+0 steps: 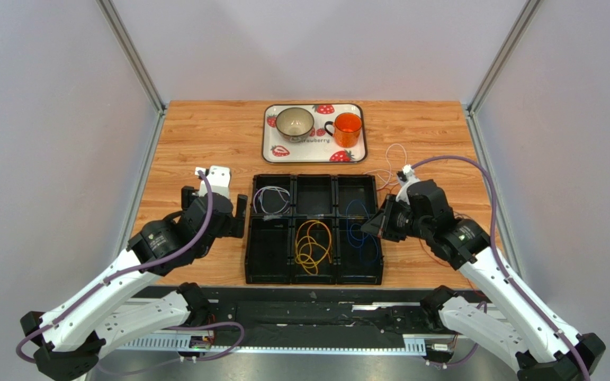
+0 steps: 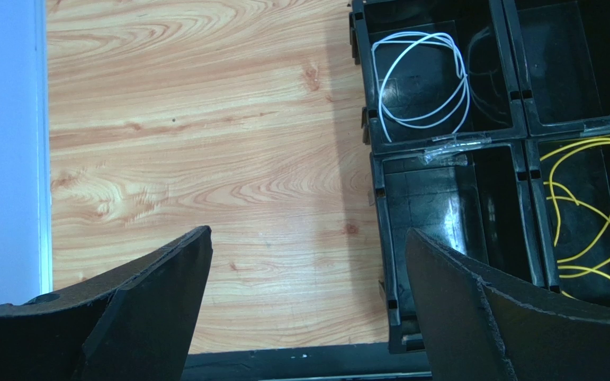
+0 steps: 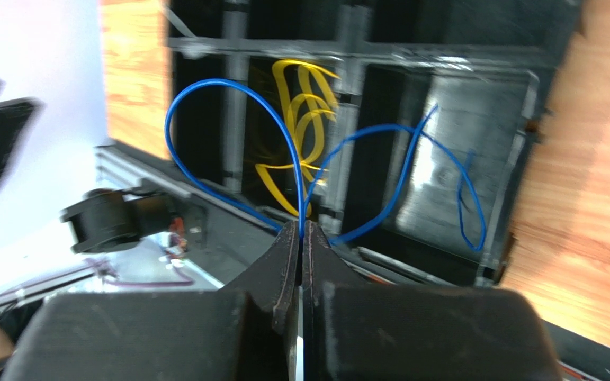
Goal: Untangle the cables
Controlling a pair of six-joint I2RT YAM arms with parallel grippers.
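Observation:
A black compartment tray (image 1: 314,178) holds a white cable (image 1: 271,200) in its far left cell, a yellow cable (image 1: 313,244) in its near middle cell and a blue cable (image 1: 356,222) on its right side. My right gripper (image 1: 368,226) is shut on the blue cable (image 3: 205,87) at the tray's right edge (image 3: 523,159), with blue loops rising from the fingertips (image 3: 300,230); the yellow cable (image 3: 304,103) lies behind. My left gripper (image 1: 240,216) is open and empty beside the tray's left edge. Its jaws (image 2: 308,232) stand over bare wood, with the white cable (image 2: 419,79) and yellow cable (image 2: 587,214) to their right.
A thin whitish cable (image 1: 390,148) lies loose on the wood behind my right gripper. A strawberry-print serving tray (image 1: 268,143) at the back holds a bowl (image 1: 294,121) and an orange cup (image 1: 348,128). White walls close both sides.

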